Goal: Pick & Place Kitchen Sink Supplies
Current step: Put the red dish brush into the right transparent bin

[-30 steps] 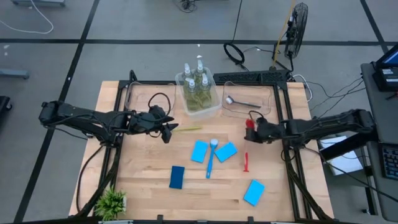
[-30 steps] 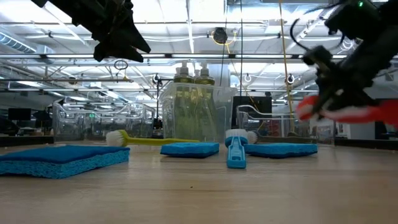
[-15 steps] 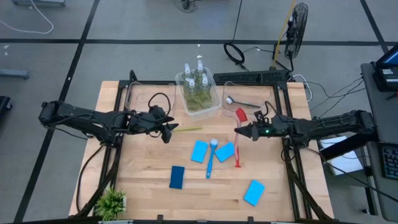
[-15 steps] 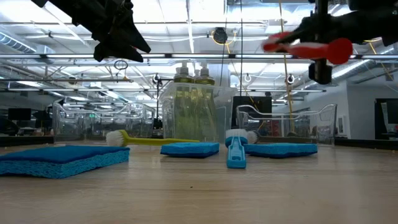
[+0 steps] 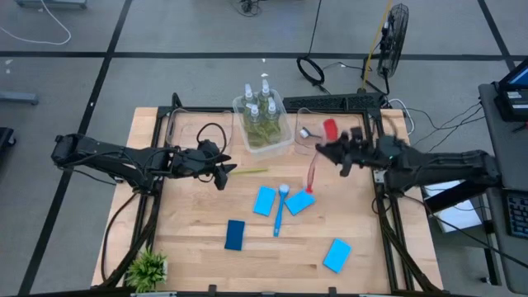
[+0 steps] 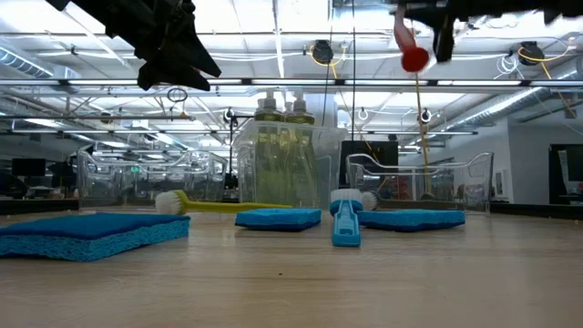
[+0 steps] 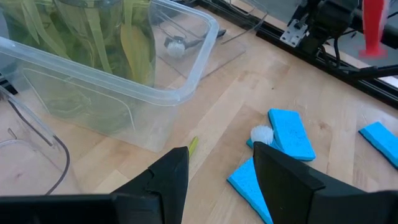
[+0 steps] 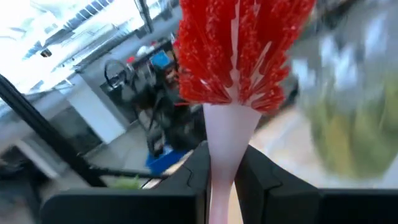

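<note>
Right gripper (image 5: 323, 151) carries the red brush (image 5: 330, 129) above the table (image 5: 190, 247).
Its jaws are clamped on the brush handle, over the right-hand clear bin (image 5: 330, 132). Left gripper (image 5: 221, 175), jaws partly apart and empty, hovers near the bottle bin (image 5: 262, 125). Blue sponges (image 5: 235, 234) and blue brush (image 5: 280, 210) lie mid-table.

Colours on the table
Red brush (image 5: 329, 129) bristles, pale handle; blue sponges (image 5: 264, 200), blue brush (image 5: 279, 213) white-headed; yellow-green brush (image 5: 250, 172); yellow-green bottles (image 5: 262, 111), white pumps, clear bin (image 5: 285, 142); light wood table (image 5: 190, 239); green plant (image 5: 148, 269).
</note>
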`<action>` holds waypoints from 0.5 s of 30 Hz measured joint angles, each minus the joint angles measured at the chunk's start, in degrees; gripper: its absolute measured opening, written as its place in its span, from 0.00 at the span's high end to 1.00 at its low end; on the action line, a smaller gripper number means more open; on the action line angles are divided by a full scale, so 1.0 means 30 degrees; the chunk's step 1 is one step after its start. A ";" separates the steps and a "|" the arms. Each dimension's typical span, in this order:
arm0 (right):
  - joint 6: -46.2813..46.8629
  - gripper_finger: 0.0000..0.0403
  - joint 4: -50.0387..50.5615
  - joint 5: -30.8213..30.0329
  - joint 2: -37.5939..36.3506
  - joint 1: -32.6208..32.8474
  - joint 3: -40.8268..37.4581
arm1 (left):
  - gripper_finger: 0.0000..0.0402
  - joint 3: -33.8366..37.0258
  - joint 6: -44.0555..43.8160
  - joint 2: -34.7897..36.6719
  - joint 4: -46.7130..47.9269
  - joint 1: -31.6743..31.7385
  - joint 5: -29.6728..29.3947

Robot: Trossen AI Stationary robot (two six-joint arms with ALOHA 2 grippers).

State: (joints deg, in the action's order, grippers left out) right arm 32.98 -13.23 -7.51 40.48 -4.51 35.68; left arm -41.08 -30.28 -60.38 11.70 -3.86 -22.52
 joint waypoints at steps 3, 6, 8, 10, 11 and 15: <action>-0.2664 0.91 0.3427 -0.0385 -0.0123 -0.0769 0.2680 | 0.55 0.0000 0.0000 0.0000 0.0000 0.0000 0.0007; -0.4947 0.91 0.8638 -0.2034 -0.0005 -0.1516 0.5649 | 0.55 0.0000 0.0000 0.0000 0.0004 0.0000 0.0007; -0.6076 0.91 1.1783 -0.3438 0.0192 -0.2002 0.7457 | 0.55 0.0000 0.0000 0.0000 0.0007 0.0000 0.0011; -0.7061 0.91 1.4207 -0.4603 0.0441 -0.2484 0.8895 | 0.55 0.0000 0.0001 0.0007 0.0007 0.0000 0.0015; -0.7533 0.91 1.5167 -0.4995 0.0569 -0.2738 0.9496 | 0.55 0.0000 0.0000 0.0000 0.0007 0.0000 0.0020; -0.9627 0.91 1.7474 -0.6028 0.1141 -0.3680 1.0876 | 0.55 0.0000 -0.0145 0.0000 0.0000 0.0000 0.0031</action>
State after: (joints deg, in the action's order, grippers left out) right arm 4.10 39.19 -25.59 43.91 -15.55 68.30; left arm -41.08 -30.72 -60.38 11.70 -3.86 -22.43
